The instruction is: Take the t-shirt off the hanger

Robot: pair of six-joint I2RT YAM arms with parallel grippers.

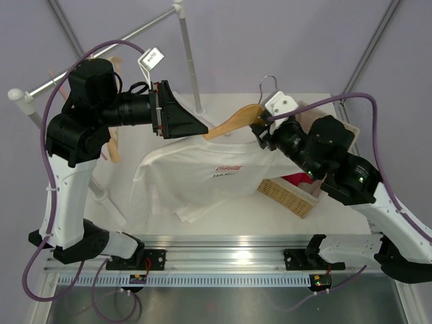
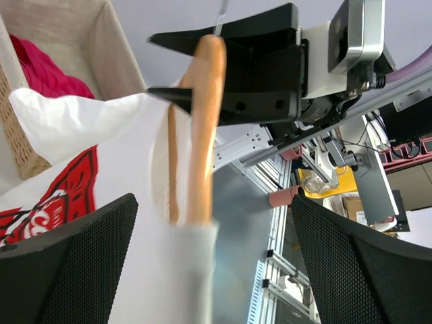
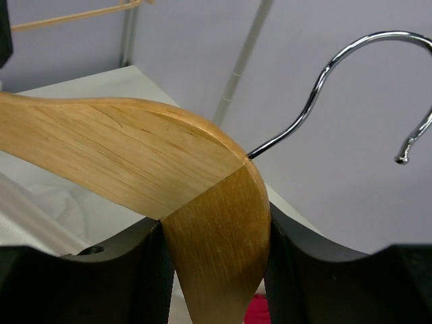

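The wooden hanger [image 1: 233,120] is held in the air over the table, tilted down to the left, with its silver hook [image 1: 268,84] up. My right gripper [image 1: 260,128] is shut on the hanger's middle [image 3: 216,256], just under the hook [image 3: 351,61]. The white t-shirt [image 1: 196,177] droops from the hanger's left arm onto the table, small red script up. My left gripper [image 1: 198,126] is open at the hanger's left end. In the left wrist view the hanger [image 2: 204,121] and the shirt [image 2: 115,155] lie between the open fingers [image 2: 74,270].
A wicker basket [image 1: 289,196] holding a red cloth [image 1: 297,179] stands right of the shirt. A clothes rack pole [image 1: 189,57] rises behind, with a thin hanger [image 3: 74,18] on the bar. A metal rail [image 1: 229,260] runs along the near edge.
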